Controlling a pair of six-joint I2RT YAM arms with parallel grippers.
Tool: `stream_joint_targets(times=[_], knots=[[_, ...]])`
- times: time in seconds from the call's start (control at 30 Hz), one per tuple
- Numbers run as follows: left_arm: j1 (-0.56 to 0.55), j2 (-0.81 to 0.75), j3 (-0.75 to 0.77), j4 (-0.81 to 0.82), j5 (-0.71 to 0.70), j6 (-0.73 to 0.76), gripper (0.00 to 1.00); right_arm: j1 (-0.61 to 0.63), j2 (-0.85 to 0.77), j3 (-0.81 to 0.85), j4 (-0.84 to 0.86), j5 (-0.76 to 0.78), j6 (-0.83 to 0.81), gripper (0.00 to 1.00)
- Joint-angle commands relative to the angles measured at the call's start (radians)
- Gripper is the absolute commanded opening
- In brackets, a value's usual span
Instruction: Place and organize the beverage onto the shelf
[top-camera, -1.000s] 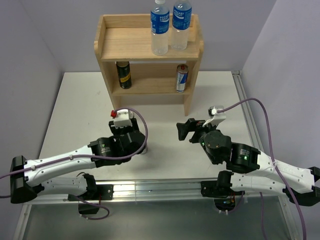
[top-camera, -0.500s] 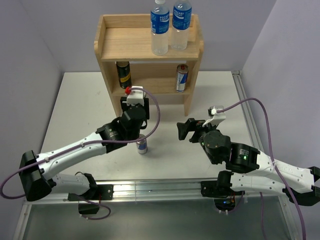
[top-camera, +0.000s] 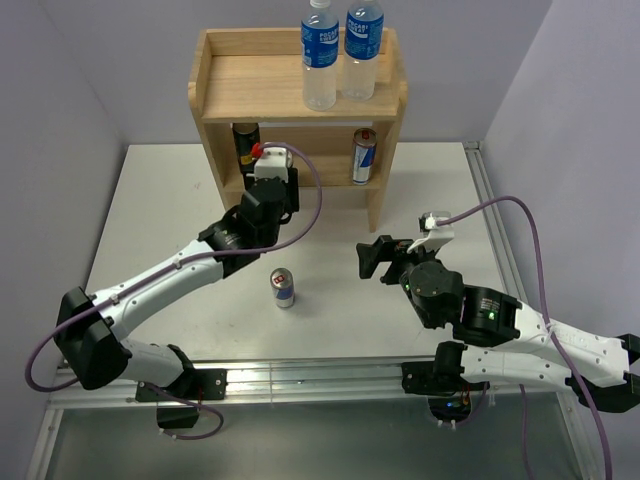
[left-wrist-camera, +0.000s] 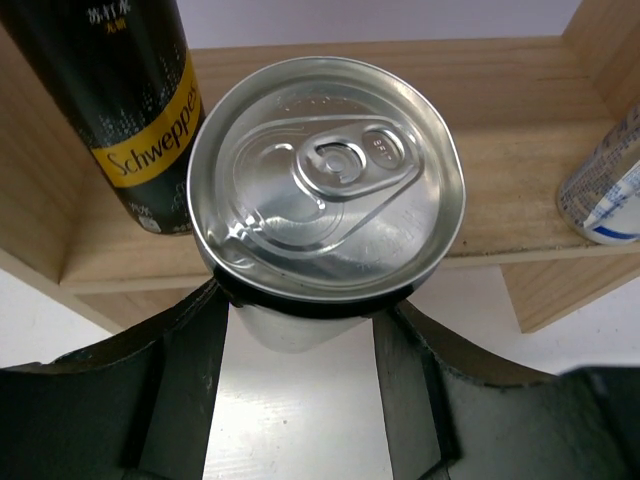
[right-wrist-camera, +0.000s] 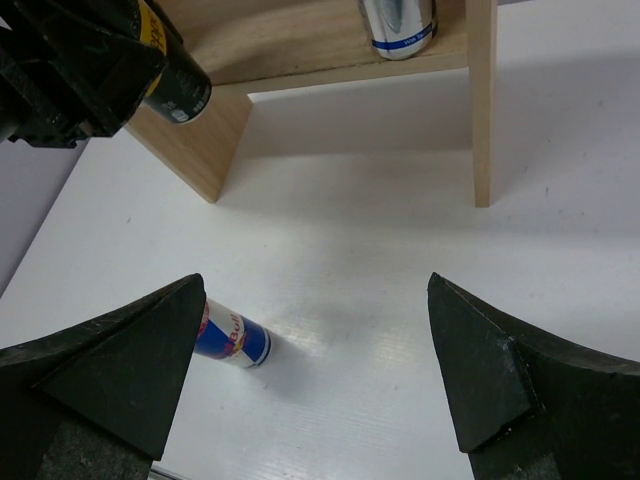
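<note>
The light wood shelf (top-camera: 255, 85) stands at the back of the table. My left gripper (top-camera: 268, 192) is shut on a black Schweppes can (left-wrist-camera: 327, 180) and holds it upright just in front of the lower tier (left-wrist-camera: 500, 190). The can is hidden in the top view. Another black Schweppes can (top-camera: 243, 140) (left-wrist-camera: 120, 100) stands at the left of that tier and a Red Bull can (top-camera: 364, 155) (left-wrist-camera: 605, 185) at its right. Another Red Bull can (top-camera: 283, 288) (right-wrist-camera: 228, 338) stands on the table. My right gripper (top-camera: 372, 258) (right-wrist-camera: 315, 350) is open and empty, right of it.
Two water bottles (top-camera: 320, 55) (top-camera: 362, 45) stand at the right of the shelf's top board. Purple walls close in the table at the back and both sides. A metal rail (top-camera: 320, 380) runs along the near edge by the arm bases.
My left gripper has moved away from the table's middle toward the shelf's lower tier with the black Schweppes can, uncovering the Red Bull can on the table. The right arm has not moved.
</note>
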Motion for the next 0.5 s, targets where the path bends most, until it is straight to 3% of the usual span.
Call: stream_joint_targets(times=[0.0, 0.47], knots=[[0.018, -0.011, 0.078, 0.148, 0.030, 0.020, 0.00, -0.008, 0.002, 0.004, 0.013, 0.032, 0.000, 0.99], [0.074, 0.074, 0.150, 0.199, 0.034, 0.038, 0.00, -0.015, 0.009, -0.009, 0.016, 0.030, 0.003, 0.99]])
